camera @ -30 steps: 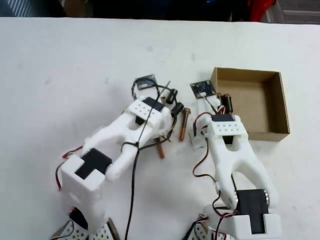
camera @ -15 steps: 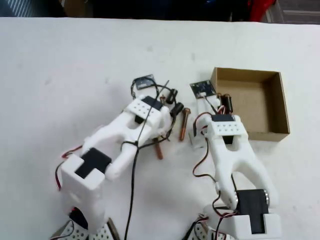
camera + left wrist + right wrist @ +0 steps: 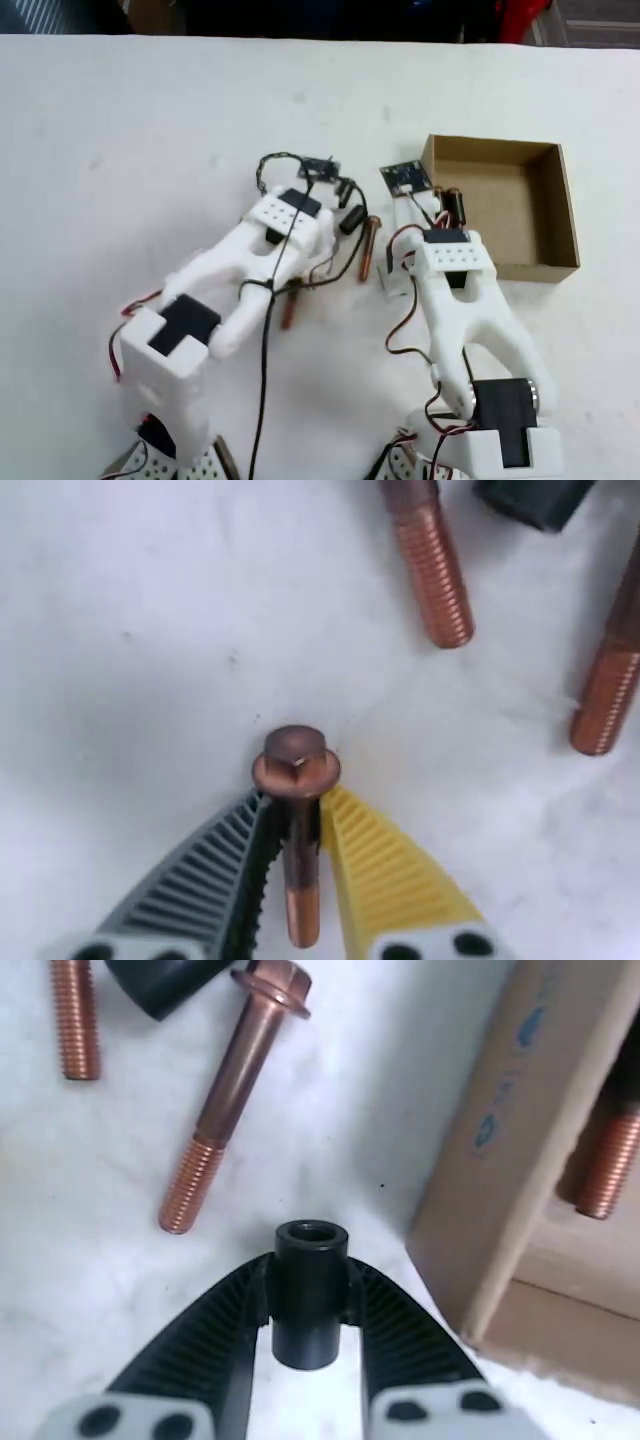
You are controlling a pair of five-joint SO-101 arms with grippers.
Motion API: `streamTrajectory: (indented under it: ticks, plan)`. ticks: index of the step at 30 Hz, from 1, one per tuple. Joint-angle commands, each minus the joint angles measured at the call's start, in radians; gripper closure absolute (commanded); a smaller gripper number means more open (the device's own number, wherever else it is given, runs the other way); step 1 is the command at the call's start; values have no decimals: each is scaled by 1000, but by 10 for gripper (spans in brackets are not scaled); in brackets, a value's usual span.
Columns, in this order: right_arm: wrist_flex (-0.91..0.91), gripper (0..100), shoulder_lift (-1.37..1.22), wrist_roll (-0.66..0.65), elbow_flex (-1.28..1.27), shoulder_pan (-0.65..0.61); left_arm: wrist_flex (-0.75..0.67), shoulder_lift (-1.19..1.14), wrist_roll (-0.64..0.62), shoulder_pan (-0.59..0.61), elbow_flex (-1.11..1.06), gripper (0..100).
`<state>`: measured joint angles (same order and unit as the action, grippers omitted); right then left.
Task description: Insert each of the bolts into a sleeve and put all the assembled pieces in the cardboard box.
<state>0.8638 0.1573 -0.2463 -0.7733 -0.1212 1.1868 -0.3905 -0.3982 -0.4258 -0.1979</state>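
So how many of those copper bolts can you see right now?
4. One bolt is clamped in the left gripper; a second bolt and third bolt lie on the table; a fourth bolt lies apparently inside the cardboard box. More may be hidden.

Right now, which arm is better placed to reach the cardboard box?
Right. The right gripper, shut on the sleeve, sits beside the cardboard box; the left gripper, holding a bolt, is farther off.

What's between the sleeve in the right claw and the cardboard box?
Bare table, nothing else; the right wrist view shows that stretch between the sleeve in the right claw and the cardboard box wall.
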Motion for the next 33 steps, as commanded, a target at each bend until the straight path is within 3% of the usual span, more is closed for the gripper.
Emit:
streamTrajectory:
  ticks: [1, 5, 11, 24, 28, 33]
  plan:
    - [-5, 982, 13, -2, 3, 5, 89, 13, 15, 27, 14, 959]
    - [-5, 982, 13, -2, 3, 4, 233, 13, 18, 73, 132, 977]
    - [-5, 982, 13, -2, 3, 4, 417, 12, 175, 150, 262, 980]
    - [-5, 982, 13, -2, 3, 4, 440, 13, 324, 389, 255, 980]
    - [-5, 982, 13, -2, 3, 4, 457, 47, 325, 404, 247, 981]
    - [-5, 982, 13, -2, 3, 4, 434, 248, 325, 374, 120, 981]
